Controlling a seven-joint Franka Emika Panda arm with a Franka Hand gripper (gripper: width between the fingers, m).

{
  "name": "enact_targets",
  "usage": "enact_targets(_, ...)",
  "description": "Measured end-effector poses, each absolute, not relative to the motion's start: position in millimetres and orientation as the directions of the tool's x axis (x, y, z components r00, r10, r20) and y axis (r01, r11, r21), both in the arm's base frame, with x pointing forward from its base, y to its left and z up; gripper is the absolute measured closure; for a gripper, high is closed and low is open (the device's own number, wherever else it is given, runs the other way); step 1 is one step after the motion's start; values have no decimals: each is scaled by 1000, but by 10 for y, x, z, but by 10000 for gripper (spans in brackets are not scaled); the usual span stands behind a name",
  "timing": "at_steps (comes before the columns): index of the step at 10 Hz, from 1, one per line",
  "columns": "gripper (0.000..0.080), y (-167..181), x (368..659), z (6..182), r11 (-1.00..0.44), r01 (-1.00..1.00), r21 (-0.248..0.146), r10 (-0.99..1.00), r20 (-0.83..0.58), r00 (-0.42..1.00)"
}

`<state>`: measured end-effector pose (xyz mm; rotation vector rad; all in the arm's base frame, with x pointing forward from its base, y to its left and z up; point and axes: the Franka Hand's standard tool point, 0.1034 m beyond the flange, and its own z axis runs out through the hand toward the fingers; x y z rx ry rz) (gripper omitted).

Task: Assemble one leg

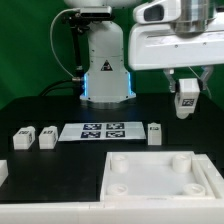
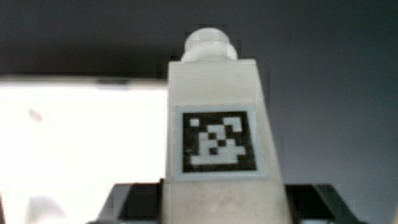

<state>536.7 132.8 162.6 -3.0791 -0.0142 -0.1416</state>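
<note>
My gripper (image 1: 187,97) is shut on a leg (image 1: 186,102), a small white block with a black-and-white tag, and holds it in the air at the exterior view's right, above and behind the large white panel (image 1: 155,176). In the wrist view the held leg (image 2: 221,125) stands between my fingers (image 2: 139,200), its rounded peg end pointing away, with the white panel (image 2: 80,140) blurred beyond it. Three more legs lie on the table: two at the left (image 1: 24,138) (image 1: 47,137) and one (image 1: 154,133) right of the marker board.
The marker board (image 1: 103,131) lies flat at the table's middle. The robot base (image 1: 105,70) stands behind it. A white edge piece (image 1: 3,172) shows at the far left. The panel has round sockets at its corners.
</note>
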Motion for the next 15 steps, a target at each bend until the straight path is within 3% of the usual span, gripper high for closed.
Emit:
enact_targets(1,502,1352,5532,1693,-997,14,-76,-2,201,980)
enact_targets(4,502,1484,5441,1634,-990,40,-134,-25,454,890)
enact_targets(5,502,1485,5423,1604,-990,49,-134,-21,473,881)
enact_targets(7,502,1176,5799,1728,-993,102,-61,62,467,882)
enact_targets(9,502,1059,5957,1690,-990,143,-21,114,487,866)
enact_targets(13,502,1070,5952,1653,-989,146,-21,118,485,866)
enact_targets(15,502,1082,6052,1362,-988,153,-14,123,522,844)
